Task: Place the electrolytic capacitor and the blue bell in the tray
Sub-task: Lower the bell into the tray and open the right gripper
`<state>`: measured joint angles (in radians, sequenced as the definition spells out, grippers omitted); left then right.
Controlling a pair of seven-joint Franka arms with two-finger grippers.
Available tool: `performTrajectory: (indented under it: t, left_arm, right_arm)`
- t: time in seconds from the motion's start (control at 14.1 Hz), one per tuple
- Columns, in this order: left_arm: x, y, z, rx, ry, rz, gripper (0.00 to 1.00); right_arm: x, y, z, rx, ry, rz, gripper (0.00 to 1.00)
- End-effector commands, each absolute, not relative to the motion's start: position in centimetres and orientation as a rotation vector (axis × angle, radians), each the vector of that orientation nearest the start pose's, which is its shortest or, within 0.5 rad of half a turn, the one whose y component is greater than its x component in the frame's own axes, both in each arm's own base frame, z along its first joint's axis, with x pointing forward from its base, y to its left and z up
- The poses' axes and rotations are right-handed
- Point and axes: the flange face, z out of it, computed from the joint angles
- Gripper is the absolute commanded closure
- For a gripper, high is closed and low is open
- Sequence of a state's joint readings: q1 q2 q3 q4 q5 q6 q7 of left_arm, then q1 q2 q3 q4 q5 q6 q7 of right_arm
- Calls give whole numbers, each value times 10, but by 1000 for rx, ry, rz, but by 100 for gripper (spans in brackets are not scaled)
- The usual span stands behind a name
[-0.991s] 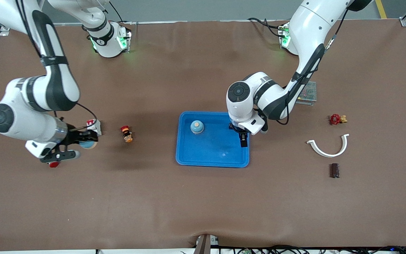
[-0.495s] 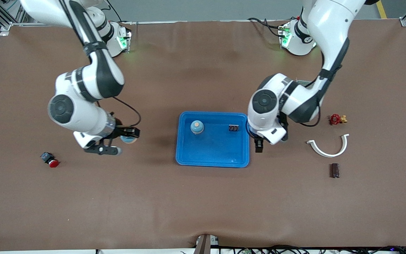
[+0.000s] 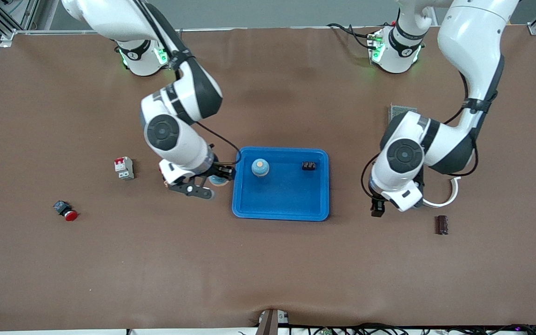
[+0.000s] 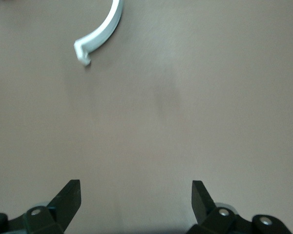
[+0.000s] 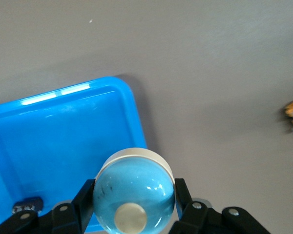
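Right gripper [image 5: 134, 214] clamped on bell [image 5: 134, 187], just short of tray [image 3: 279, 204] rim. Left gripper [image 4: 136, 197] spread wide over bare table; capacitor [image 3: 442, 224] untouched, well off its fingers.

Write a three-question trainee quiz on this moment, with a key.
1. True or false: the right gripper is shut on a blue bell.
2. Pick one. The left gripper is: A) open and empty above bare table, B) shut on the capacitor, C) shut on a white curved piece.
3. How many things lie in the tray, and what are they?

Key:
1. True.
2. A.
3. Two: a blue domed piece and a small black part.
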<state>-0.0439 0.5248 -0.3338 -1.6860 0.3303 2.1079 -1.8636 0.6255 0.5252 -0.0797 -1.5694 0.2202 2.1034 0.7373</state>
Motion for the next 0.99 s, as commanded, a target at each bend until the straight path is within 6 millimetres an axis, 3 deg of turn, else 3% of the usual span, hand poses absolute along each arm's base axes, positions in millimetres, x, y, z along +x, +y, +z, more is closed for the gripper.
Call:
performTrajectory:
  t: [0.0, 0.21, 0.42, 0.57, 0.64, 0.78, 0.92]
  left_arm:
    - [639, -183, 307, -2465, -1744, -74, 0]
    - [646, -154, 306, -2558, -1577, -44, 0]
    - [657, -97, 310, -2647, -1412, -29, 0]
    - [661, -72, 309, -2714, -1274, -11, 0]
    - [663, -63, 310, -2763, -1170, -5, 0]
    - [667, -22, 310, -2837, -1023, 19, 0]
    - [668, -24, 305, -2927, -729, 32, 0]
  right_arm:
    - [587, 401, 323, -2958, 511, 72, 44]
    - [578, 425, 296, -2990, 553, 12, 44]
    - [573, 441, 279, -2995, 609, 2, 44]
    - [569, 451, 268, -2982, 627, -16, 44]
    - [570, 453, 267, -2967, 632, -37, 44]
    - [570, 453, 255, -2978, 634, -33, 44]
    - [571, 453, 246, -2974, 633, -47, 44]
